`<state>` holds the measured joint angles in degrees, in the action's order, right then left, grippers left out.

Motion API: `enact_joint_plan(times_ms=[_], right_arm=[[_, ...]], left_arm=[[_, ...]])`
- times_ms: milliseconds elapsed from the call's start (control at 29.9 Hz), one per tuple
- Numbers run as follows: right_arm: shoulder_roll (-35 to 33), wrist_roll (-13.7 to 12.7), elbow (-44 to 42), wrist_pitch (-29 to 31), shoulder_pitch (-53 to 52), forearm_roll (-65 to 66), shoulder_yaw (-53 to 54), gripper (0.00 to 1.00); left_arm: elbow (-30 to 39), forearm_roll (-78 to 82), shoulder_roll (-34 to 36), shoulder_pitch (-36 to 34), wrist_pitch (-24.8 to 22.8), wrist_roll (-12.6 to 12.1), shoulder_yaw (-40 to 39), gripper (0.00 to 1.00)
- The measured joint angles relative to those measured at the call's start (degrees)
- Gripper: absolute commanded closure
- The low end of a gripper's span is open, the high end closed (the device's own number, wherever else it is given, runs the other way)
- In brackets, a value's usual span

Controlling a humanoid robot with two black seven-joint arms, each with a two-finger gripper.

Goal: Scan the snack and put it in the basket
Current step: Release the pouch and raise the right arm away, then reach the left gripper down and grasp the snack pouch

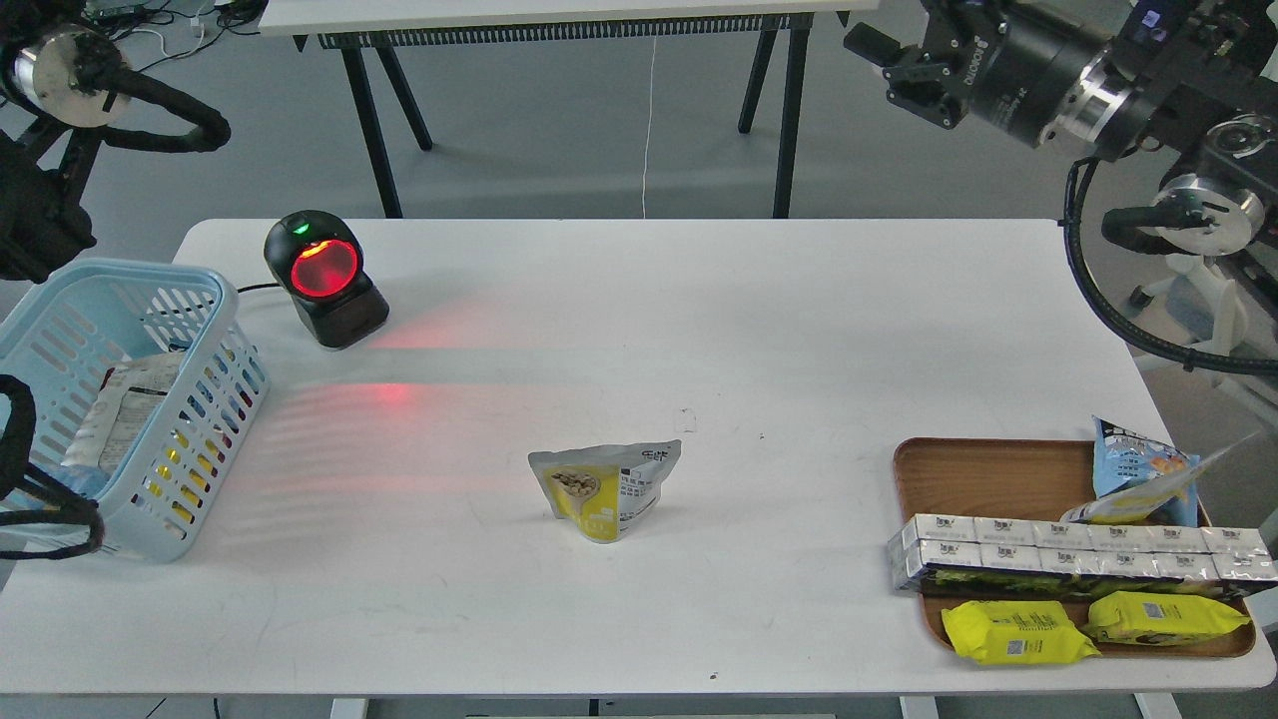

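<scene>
White table (699,330) carries the light blue basket (215,300) at its left edge and the snack (604,489) standing mid-table, well apart. Light, crinkly and slippery, it wants pinching at its flat silver top. Right gripper (904,75) hangs high, fingers parted, empty; the left isn't visible.

Snack (605,488): small pouch, silver-white top, yellow bottom, round nut pic on front w/ black text panel beside it. Stands upright on the table (639,320), approx centre, slightly toward the near edge. Basket (190,439): light blue plastic, rectangular, slotted sides, rounded rim, at the table's left edge, well apart from snack; packets already inside.
</scene>
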<state>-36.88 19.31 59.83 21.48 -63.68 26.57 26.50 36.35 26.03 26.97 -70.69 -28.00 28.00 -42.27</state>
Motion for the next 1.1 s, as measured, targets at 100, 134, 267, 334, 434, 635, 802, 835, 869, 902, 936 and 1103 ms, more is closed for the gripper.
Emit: enact_joint_plan(times_ms=[100,134,267,334,434,635,802,835,869,902,936,1103], right_arm=[[-0.89,0.01,-0.07,-0.03,3.27,-5.45,3.18,0.02],[-1.06,0.01,-0.11,-0.04,4.45,-7.31,4.25,0.02],[-1.23,-0.03,-0.25,-0.04,8.32,-12.34,6.89,0.02],[-1.26,-0.03,-0.63,-0.05,9.75,-14.02,7.47,0.02],[-1.27,0.11,-1.27,-0.04,11.54,-16.38,7.88,0.02],[-1.27,0.29,-2.98,0.32,14.93,-21.85,10.22,0.02],[-1.27,0.3,-3.36,0.43,17.71,-22.83,12.63,0.02],[-1.27,0.3,-3.36,0.47,18.35,-23.03,13.17,0.02],[-1.26,0.3,-3.36,0.51,18.9,-23.4,13.68,0.02],[-1.21,0.3,-3.36,0.54,19.35,-23.85,14.03,0.02],[-1.16,0.29,-3.36,0.57,19.82,-24.38,14.27,0.02],[-1.03,0.14,-3.33,0.67,20.97,-25.46,14.54,0.02]], left_arm=[[-0.02,0.22,-0.33,-1.92,0.02,0.0,0.25,0.0],[-0.02,0.33,-0.28,-3.33,0.02,0.0,1.81,0.0],[0.08,0.42,0.13,-12.01,0.0,0.0,12.96,0.0],[0.37,0.6,0.09,-16.71,0.0,0.0,19.91,0.0],[1.77,1.13,-0.59,-23.77,-0.01,0.0,32.75,0.0],[14.49,12.18,-1.59,-35.63,-0.01,0.0,53.06,0.0],[30.34,23.21,-1.5,-43.51,-0.01,0.0,67.05,0.0],[33.59,25.6,-1.69,-45.22,-0.01,0.0,70.56,0.0],[36.69,28.01,-1.94,-46.68,-0.01,0.0,73.72,0.0],[39.18,29.99,-2.13,-47.87,-0.01,0.0,76.09,0.0],[41.73,32.07,-2.34,-49.05,-0.01,0.0,78.3,0.0],[47.41,38.47,-4.93,-51.25,-0.01,0.0,84.88,0.01]])
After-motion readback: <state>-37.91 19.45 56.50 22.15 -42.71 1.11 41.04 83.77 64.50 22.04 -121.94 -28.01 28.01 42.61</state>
